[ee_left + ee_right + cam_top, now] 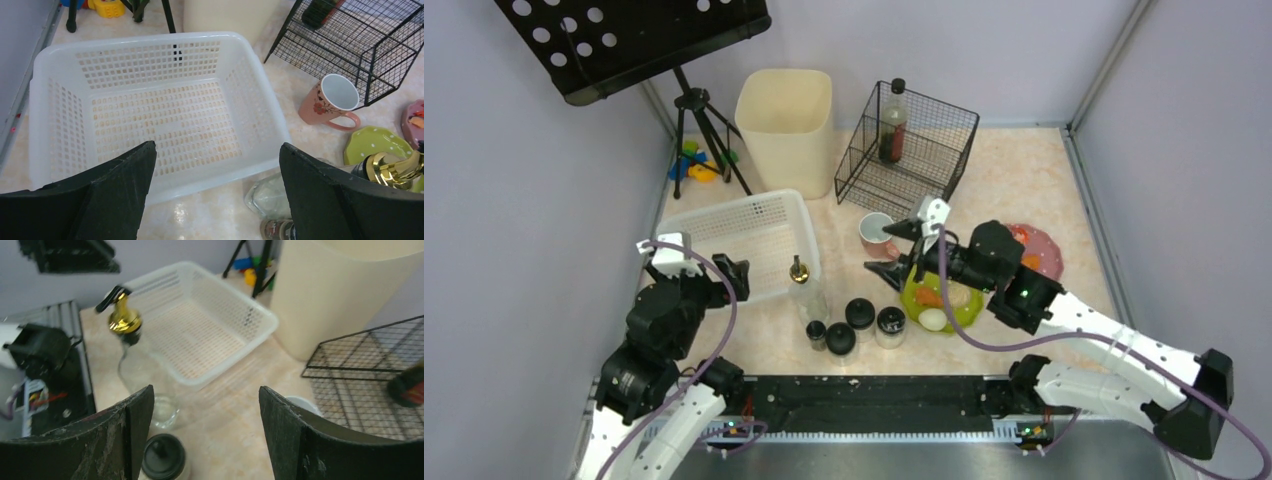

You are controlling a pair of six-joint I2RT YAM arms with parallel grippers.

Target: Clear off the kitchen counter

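Note:
The kitchen counter is a glossy beige-pink marble top. On it stand a glass bottle with a gold pourer, several black-lidded jars, a pink mug, a green plate of food and a pink plate. My left gripper hangs open at the near edge of the white perforated basket, holding nothing. My right gripper is open over the counter between mug and bottle, empty, with one jar by its left finger.
A black wire basket holding a dark bottle stands at the back, with a cream bin to its left. A tripod with a perforated black tray stands at the back left, small toys at its feet. A black rail runs along the near edge.

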